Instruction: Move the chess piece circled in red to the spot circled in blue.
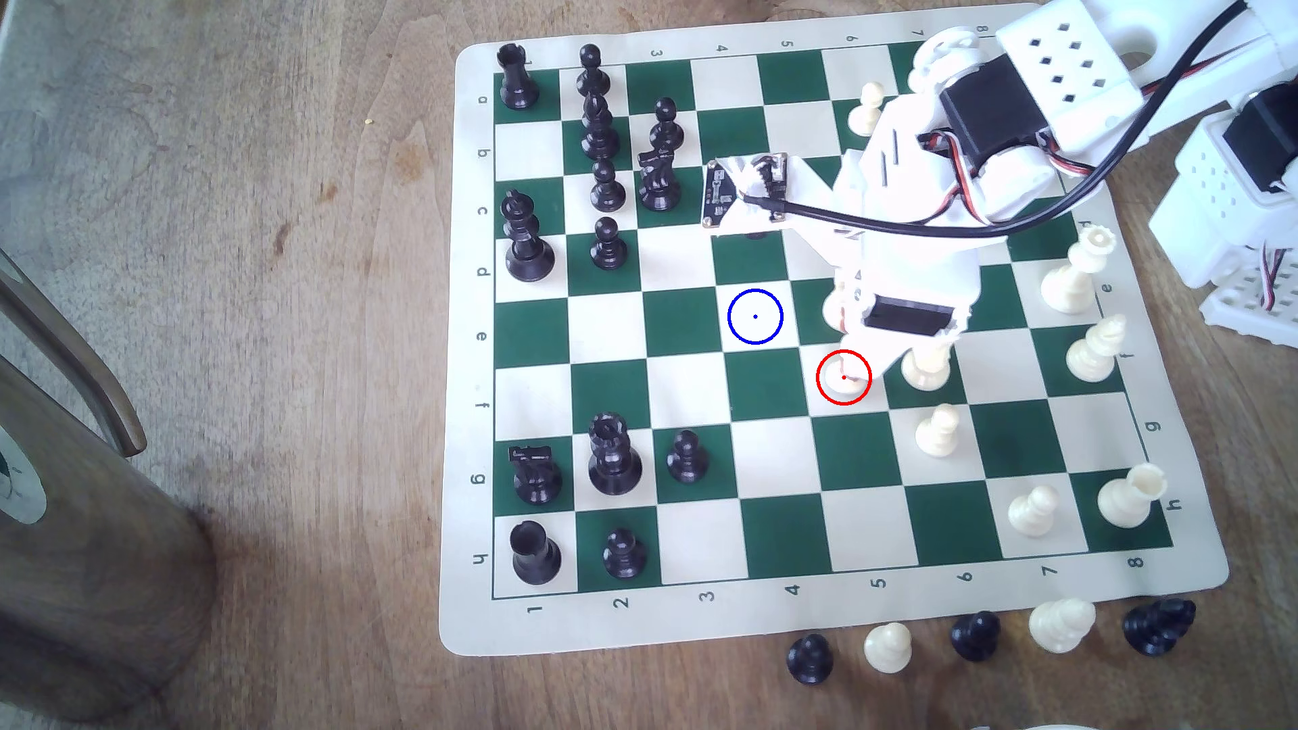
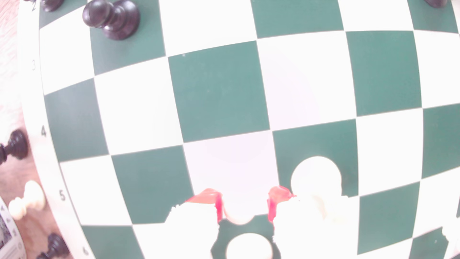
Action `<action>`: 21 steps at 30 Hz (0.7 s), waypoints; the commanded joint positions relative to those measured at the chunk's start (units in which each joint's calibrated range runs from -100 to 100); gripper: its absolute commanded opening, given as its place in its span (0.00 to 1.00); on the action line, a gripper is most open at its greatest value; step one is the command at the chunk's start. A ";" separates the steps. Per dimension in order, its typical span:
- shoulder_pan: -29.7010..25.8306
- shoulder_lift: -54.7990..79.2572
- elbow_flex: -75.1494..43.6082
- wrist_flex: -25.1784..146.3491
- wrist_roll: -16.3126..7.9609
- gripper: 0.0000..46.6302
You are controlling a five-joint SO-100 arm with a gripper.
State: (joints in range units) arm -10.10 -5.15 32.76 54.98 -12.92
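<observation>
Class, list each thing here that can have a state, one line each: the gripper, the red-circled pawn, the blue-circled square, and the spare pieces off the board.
gripper: open, red-tipped fingers either side of the pawn.
white pawn: upright on the board between the fingers, not lifted as far as can be told.
blue-circled square: vacant.
spare pieces: lying on the wooden table by the mat's edge, mostly tipped over.

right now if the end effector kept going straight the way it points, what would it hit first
Most likely the white pawn between the red-tipped fingers of the end effector, which points down at the red-circled square. Depth is unclear; the jaws look open around it.
</observation>
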 commanded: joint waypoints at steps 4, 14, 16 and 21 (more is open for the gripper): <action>-1.59 -1.21 -1.48 -1.01 -0.73 0.22; -2.22 -0.79 -1.66 -1.66 -0.98 0.19; -1.75 -0.79 -1.66 -2.48 -1.03 0.17; -1.43 -0.45 -1.57 -3.30 -1.03 0.10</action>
State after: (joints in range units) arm -12.02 -5.15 32.76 52.43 -13.50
